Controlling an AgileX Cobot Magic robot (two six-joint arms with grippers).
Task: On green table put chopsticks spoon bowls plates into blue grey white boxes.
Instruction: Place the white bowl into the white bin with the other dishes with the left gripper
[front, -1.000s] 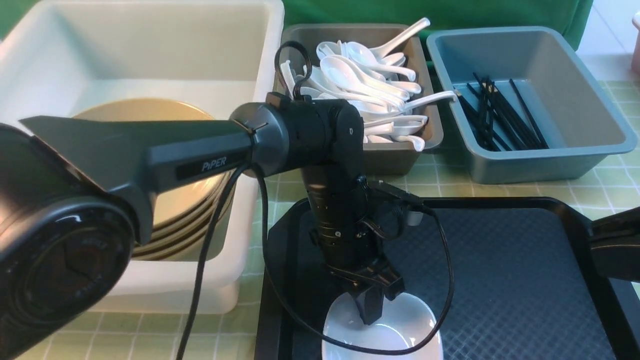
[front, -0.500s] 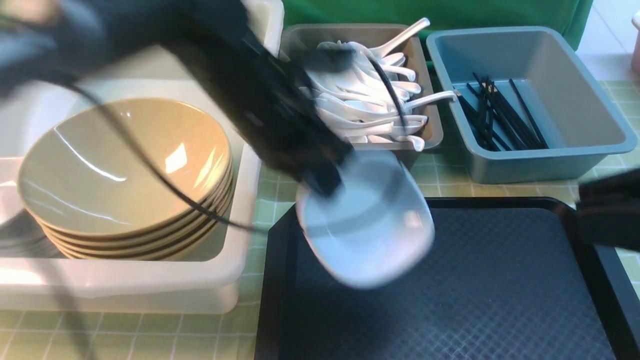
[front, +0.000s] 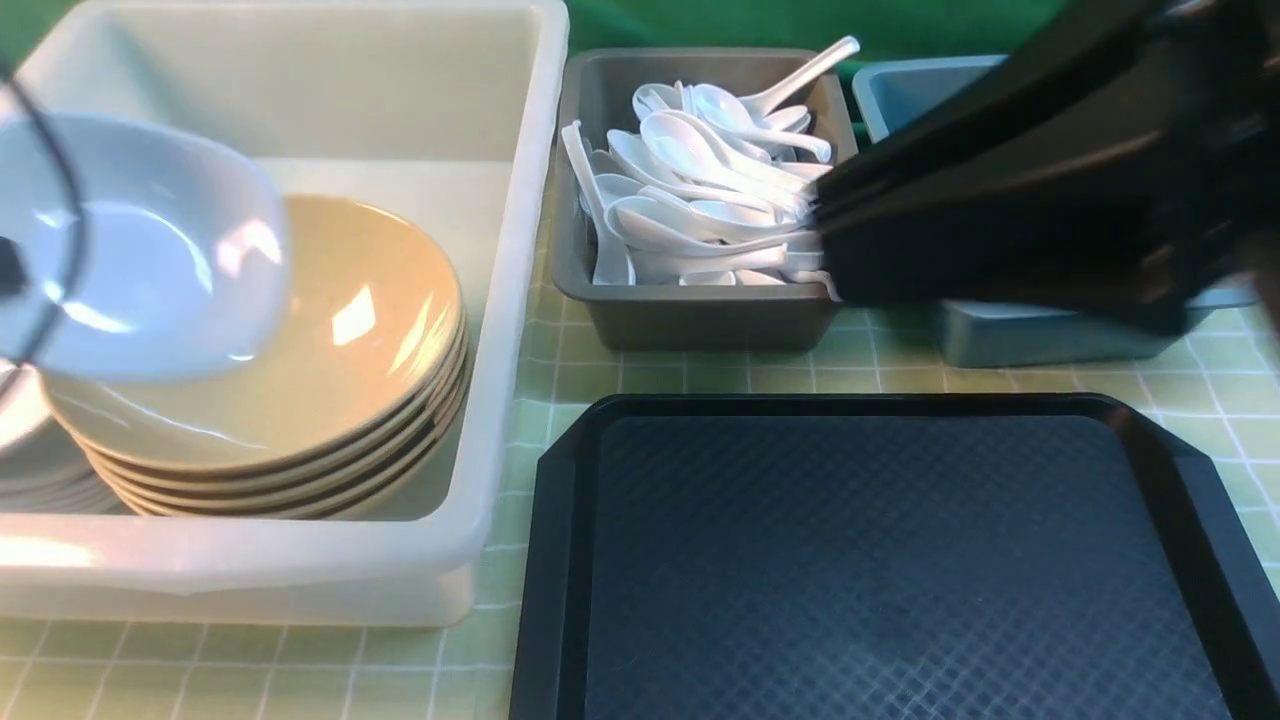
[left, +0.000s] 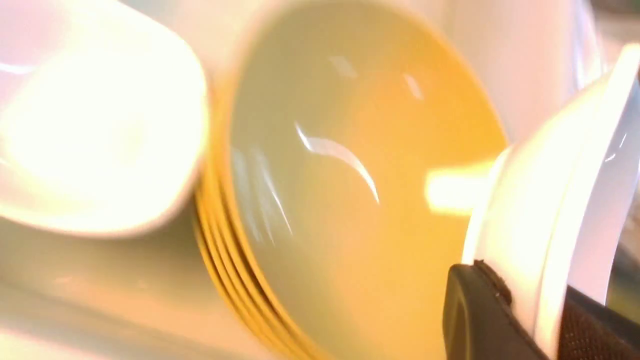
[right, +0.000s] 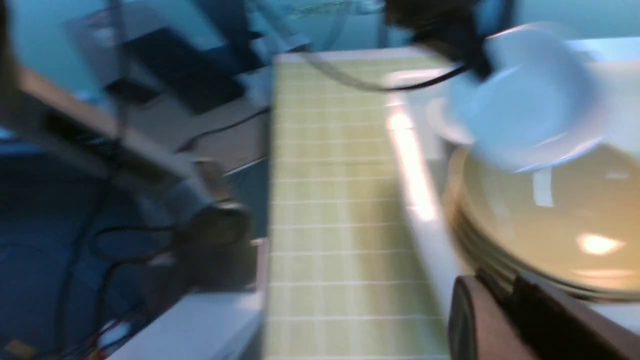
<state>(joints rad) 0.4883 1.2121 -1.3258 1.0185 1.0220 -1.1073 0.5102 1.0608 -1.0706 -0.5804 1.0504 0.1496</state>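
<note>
My left gripper (left: 535, 300) is shut on the rim of a white bowl (front: 140, 250), which hangs tilted over the stack of tan bowls (front: 330, 390) in the white box (front: 500, 330). More white bowls (left: 90, 115) are stacked beside the tan bowls. In the front view that gripper is off the left edge. The grey box (front: 700, 315) holds several white spoons (front: 700, 180). My right arm (front: 1050, 170) shows blurred across the blue box (front: 1040, 335) and hides the chopsticks. The right gripper (right: 500, 290) is shut with nothing in it.
A black textured tray (front: 900, 560) lies bare on the green table (front: 600, 380), in front of the grey and blue boxes. In the right wrist view, cables and equipment (right: 165, 150) lie beyond the table's edge.
The left arm lifted the white bowl off the black tray and carried it left, over the bowls in the white box. The right arm swung up from the right edge across the blue box.
</note>
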